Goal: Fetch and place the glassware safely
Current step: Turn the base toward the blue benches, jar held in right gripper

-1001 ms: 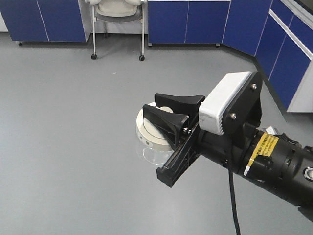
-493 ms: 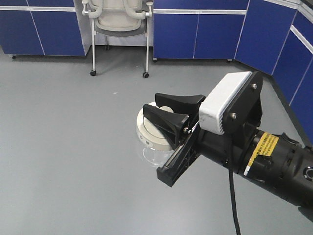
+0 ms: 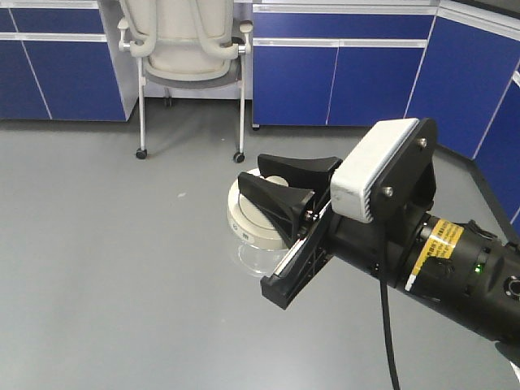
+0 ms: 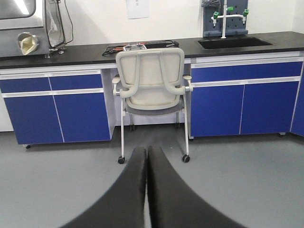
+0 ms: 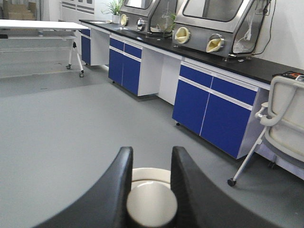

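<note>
Right wrist view: jar (image 5: 151,199) clamped inside right gripper (image 5: 152,156).

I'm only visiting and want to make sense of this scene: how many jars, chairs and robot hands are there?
glass jar: 1, gripped in the right hand
chair: 1
robot hands: 2, the right hand and the left hand, which is closed and empty
Total: 4

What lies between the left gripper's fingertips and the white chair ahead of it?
Nothing but bare grey floor: the left wrist view shows it between the left gripper and the chair.
</note>
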You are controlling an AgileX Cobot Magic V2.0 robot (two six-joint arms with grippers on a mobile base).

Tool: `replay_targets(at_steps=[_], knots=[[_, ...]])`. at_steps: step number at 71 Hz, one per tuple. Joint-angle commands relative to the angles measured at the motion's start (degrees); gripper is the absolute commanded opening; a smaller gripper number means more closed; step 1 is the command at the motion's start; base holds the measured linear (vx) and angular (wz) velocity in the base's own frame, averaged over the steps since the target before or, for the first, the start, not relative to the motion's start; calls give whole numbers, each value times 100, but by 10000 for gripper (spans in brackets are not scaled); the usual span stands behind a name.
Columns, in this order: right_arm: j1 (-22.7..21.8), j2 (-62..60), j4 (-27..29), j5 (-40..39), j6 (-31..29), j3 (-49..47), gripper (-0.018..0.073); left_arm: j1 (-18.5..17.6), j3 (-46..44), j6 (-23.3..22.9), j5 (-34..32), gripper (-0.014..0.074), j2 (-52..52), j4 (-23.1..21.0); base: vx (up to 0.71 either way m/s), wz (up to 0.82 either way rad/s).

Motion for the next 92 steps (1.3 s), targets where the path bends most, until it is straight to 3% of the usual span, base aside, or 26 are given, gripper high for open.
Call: replay_targets(at_steps=[1, 56, 92], knots=[[-6, -122, 82, -536, -2, -199, -3, -22, -164, -43, -410, -7, 52, -40, 55, -3], [-6, -122, 82, -536, -2, -199, -3, -22, -164, -43, -410, -7, 52, -40, 52, -5], [-6, -122, 82, -536, -2, -199, -3, -22, -164, -43, -410, -7, 52, -40, 34, -65]])
